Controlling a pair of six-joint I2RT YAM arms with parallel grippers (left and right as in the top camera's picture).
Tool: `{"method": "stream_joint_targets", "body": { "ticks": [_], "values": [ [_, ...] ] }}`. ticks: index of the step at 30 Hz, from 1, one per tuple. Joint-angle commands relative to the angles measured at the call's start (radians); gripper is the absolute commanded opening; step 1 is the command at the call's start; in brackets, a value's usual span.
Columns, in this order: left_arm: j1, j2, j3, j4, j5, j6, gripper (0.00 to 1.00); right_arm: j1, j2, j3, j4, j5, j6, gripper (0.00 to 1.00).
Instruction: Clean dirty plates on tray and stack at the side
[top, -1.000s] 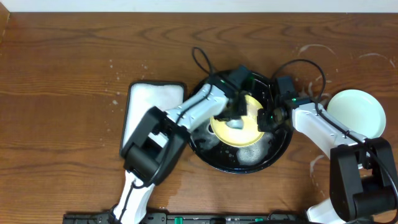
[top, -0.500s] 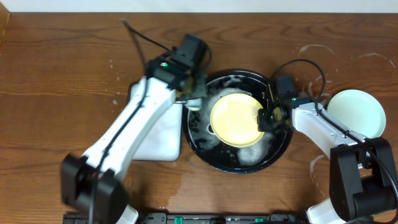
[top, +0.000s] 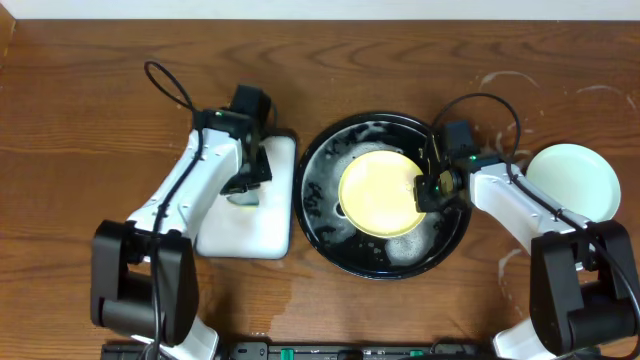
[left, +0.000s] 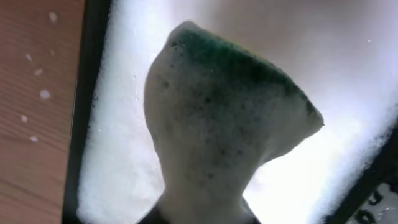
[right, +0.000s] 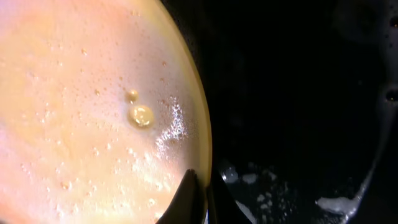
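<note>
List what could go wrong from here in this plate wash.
1. The right gripper pinches only the rim of the wet, soapy yellow plate; it might slip back into the tray when lifted.
2. The foamy sponge in the left gripper hangs over the white dish; carried elsewhere, it may drip on the table.
3. Suds on the yellow plate could transfer to the mint plate when stacked.

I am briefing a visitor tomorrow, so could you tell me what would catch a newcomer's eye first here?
The yellow plate lies in the foamy black tray at the centre, the right gripper pinching its right rim. Left of it, the left gripper holds a sudsy green sponge over the white dish; a mint-green plate sits far right.
</note>
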Motion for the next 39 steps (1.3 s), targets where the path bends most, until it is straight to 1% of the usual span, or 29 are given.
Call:
{"method": "stream_joint_targets", "body": {
  "ticks": [1, 2, 5, 6, 7, 8, 10, 18, 22, 26, 33, 39],
  "values": [
    [0.000, -0.013, 0.002, 0.008, -0.016, 0.007, 0.33, 0.021, -0.072, 0.027, -0.057, 0.064, -0.048, 0.01],
    [0.000, -0.013, 0.002, 0.008, -0.016, 0.007, 0.40, 0.027, -0.092, 0.031, -0.056, 0.071, -0.048, 0.01],
    [0.000, -0.013, 0.002, 0.007, -0.016, 0.007, 0.53, 0.054, -0.163, 0.032, -0.056, 0.121, -0.048, 0.01],
    [0.000, -0.013, 0.002, 0.007, -0.016, 0.007, 0.60, 0.065, -0.185, 0.032, -0.057, 0.145, -0.048, 0.01],
    [0.000, -0.013, 0.002, 0.008, -0.016, 0.007, 0.69, 0.079, -0.207, 0.032, -0.057, 0.173, -0.049, 0.01],
    [0.000, -0.013, 0.002, 0.008, -0.016, 0.007, 0.77, 0.108, -0.246, 0.032, -0.059, 0.240, -0.049, 0.01],
    [0.000, -0.013, 0.002, 0.008, -0.016, 0.007, 0.77, 0.136, -0.284, 0.032, -0.063, 0.317, -0.050, 0.01],
    [0.000, -0.013, 0.002, 0.008, -0.016, 0.007, 0.79, 0.224, -0.410, 0.033, -0.073, 0.585, -0.146, 0.01],
    [0.000, -0.013, 0.002, 0.008, -0.016, 0.007, 0.79, 0.279, -0.471, 0.039, -0.073, 0.720, -0.166, 0.01],
    [0.000, -0.013, 0.002, 0.008, -0.016, 0.007, 0.80, 0.352, -0.523, 0.039, -0.062, 0.834, -0.243, 0.01],
    [0.000, -0.013, 0.002, 0.008, -0.016, 0.007, 0.80, 0.506, -0.545, 0.039, -0.062, 1.022, -0.347, 0.01],
    [0.000, -0.013, 0.002, 0.008, -0.016, 0.007, 0.80, 0.612, -0.545, 0.039, -0.060, 1.130, -0.431, 0.01]
  ]
}}
